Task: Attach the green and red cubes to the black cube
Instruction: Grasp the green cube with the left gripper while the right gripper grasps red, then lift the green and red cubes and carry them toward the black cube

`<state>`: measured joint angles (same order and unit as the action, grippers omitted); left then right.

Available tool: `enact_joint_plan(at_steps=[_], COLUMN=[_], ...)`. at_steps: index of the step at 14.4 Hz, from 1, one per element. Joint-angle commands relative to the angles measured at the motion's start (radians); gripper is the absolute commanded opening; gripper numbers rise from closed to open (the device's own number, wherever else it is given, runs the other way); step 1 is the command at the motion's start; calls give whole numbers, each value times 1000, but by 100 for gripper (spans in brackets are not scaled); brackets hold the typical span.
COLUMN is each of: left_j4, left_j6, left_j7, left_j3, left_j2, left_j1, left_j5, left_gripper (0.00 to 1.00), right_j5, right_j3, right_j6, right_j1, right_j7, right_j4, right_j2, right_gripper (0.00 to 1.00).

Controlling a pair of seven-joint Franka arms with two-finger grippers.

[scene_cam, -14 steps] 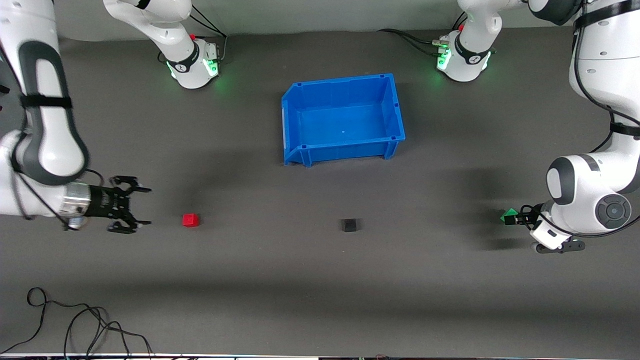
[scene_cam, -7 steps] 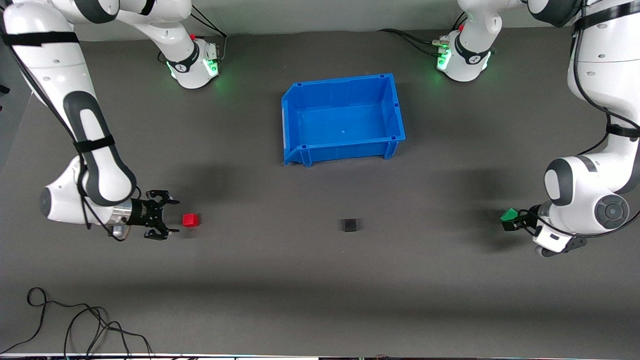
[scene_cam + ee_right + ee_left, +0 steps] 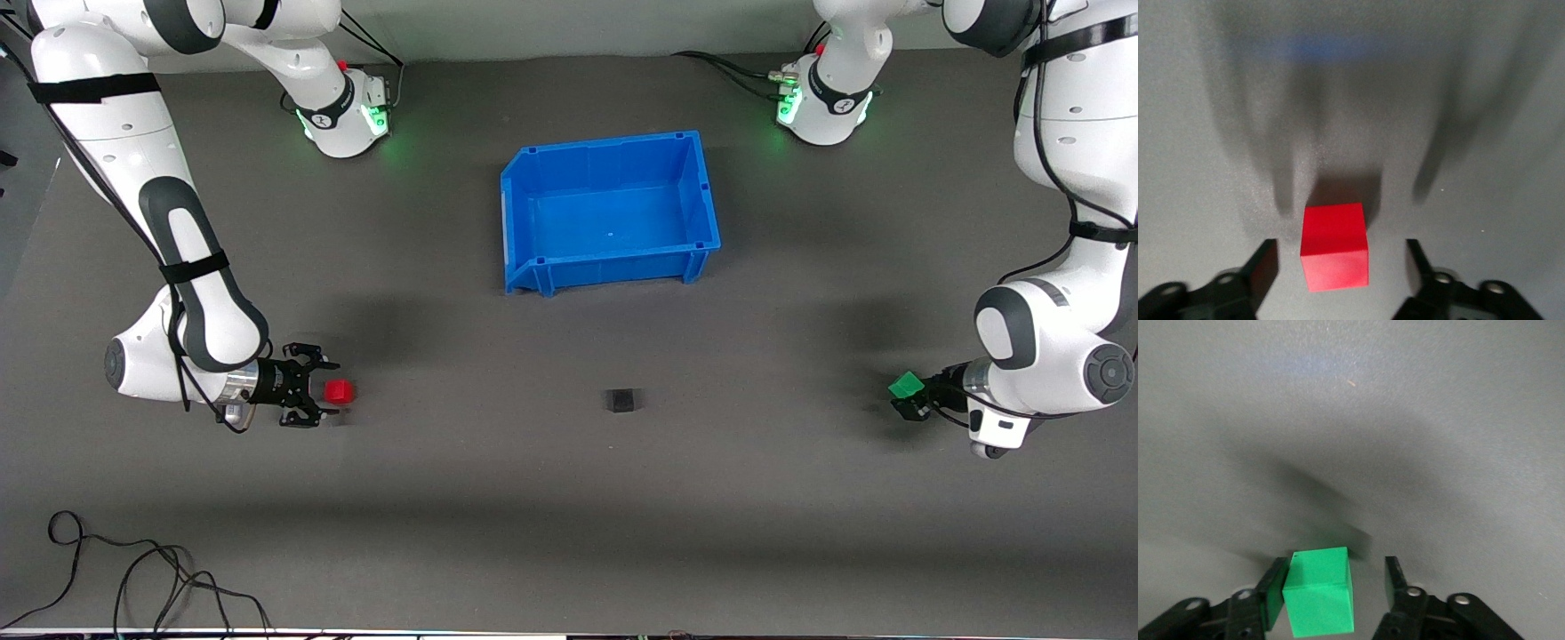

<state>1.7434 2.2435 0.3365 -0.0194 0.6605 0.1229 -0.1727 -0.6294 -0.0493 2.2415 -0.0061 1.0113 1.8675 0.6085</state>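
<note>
— Dark grey matting (image 3: pixel 569 498) covers the table in the front view; what sits on it?

— An open blue plastic bin (image 3: pixel 520 227) near the bases. Nearer the camera lies a small matte black cube (image 3: pixel 622 400), alone, well apart from both grippers. Toward the right arm's end, a small bright red cube (image 3: pixel 338 391) rests on the mat, with the right gripper (image 3: pixel 311 398) low at it. Toward the left arm's end, the left gripper (image 3: pixel 914 397) is at a small bright green cube (image 3: pixel 906 385). Loose black cables (image 3: pixel 133 573) lie at the near edge.

— And the left wrist view?

— Green cube (image 3: pixel 1319 590) sits between spread fingers (image 3: pixel 1271 593), against one, with a gap to the other.

— The right wrist view?

— Red cube (image 3: pixel 1334 255) lies on the mat between wide-open fingers (image 3: pixel 1261 270), touching neither.
</note>
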Motion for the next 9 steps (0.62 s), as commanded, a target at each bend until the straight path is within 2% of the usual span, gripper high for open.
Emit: enact_joint_plan(at_steps=[1, 3, 5, 7, 9], left_j4=[-12, -13, -31, -50, -59], left_j6=[7, 5, -10, -18, -21], left_j7=[19, 16, 7, 19, 29], left_j3=[-4, -4, -4, -2, -1], left_j2=[7, 11, 11, 10, 2], left_j1=[-16, -14, -16, -19, -28], left_j5=[1, 15, 22, 48, 42], left_gripper=[62, 34, 23, 3, 0], right_j5=[-32, -32, -32, -32, -32], right_j3=[-4, -4, -4, -4, -4], right_j6=[13, 13, 13, 13, 12], right_j1=[0, 0, 0, 0, 0], right_j7=[-34, -34, -34, -34, -34], right_j4=[-10, -10, -11, -13, -14], right_j2=[10, 10, 10, 10, 8], right_gripper=[61, 48, 35, 29, 29])
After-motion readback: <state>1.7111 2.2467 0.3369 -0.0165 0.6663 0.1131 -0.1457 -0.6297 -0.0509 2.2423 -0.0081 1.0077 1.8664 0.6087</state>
